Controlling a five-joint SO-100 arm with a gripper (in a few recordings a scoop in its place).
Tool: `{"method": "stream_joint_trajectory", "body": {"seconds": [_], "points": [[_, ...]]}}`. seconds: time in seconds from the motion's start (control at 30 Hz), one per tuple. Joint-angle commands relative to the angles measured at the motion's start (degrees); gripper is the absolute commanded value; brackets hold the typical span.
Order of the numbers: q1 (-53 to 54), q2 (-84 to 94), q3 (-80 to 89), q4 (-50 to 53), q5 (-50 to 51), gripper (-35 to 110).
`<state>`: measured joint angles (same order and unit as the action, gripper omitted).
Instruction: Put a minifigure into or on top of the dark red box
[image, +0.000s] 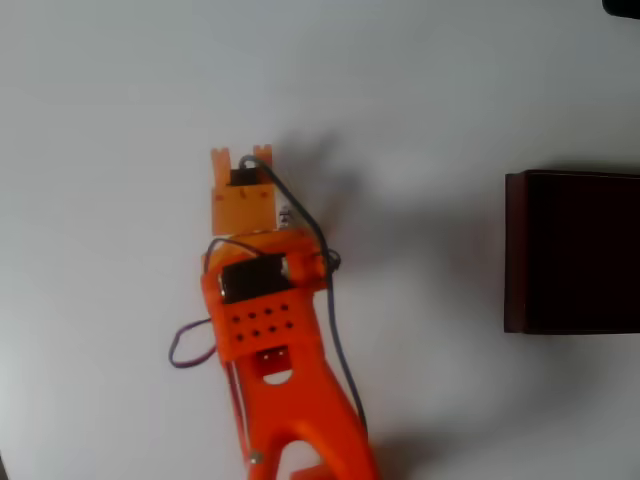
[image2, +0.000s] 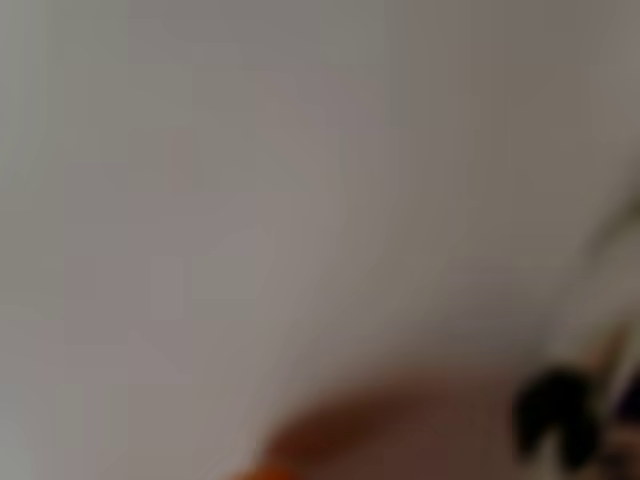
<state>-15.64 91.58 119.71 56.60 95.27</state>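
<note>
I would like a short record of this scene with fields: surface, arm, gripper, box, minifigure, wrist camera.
surface: plain white table
arm: orange arm, entering from the bottom edge of the overhead view, reaching upward
gripper: gripper at the arm's top end, fingertips close together; open or shut cannot be told
box: dark red box at the right edge of the overhead view, near-black inside, apart from the arm
minifigure: cannot be made out with certainty
wrist camera: heavily blurred; a dark and pale shape at the lower right, not identifiable

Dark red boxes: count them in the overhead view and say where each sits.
1. The dark red box sits at the right edge of the overhead view, cut off by the frame, well right of the orange arm. Others could lie outside the frame.
</note>
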Motion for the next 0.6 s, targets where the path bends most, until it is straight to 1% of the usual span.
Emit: {"method": "stream_joint_trajectory", "body": {"seconds": [0.0, 0.37, 0.57], "points": [[-0.3, 0.0, -2.3, -0.4, -0.4, 23], [2.0, -0.9, -2.1, -1.0, -2.7, 7], [2.4, -1.3, -2.4, -1.3, -3.3, 3]]}}
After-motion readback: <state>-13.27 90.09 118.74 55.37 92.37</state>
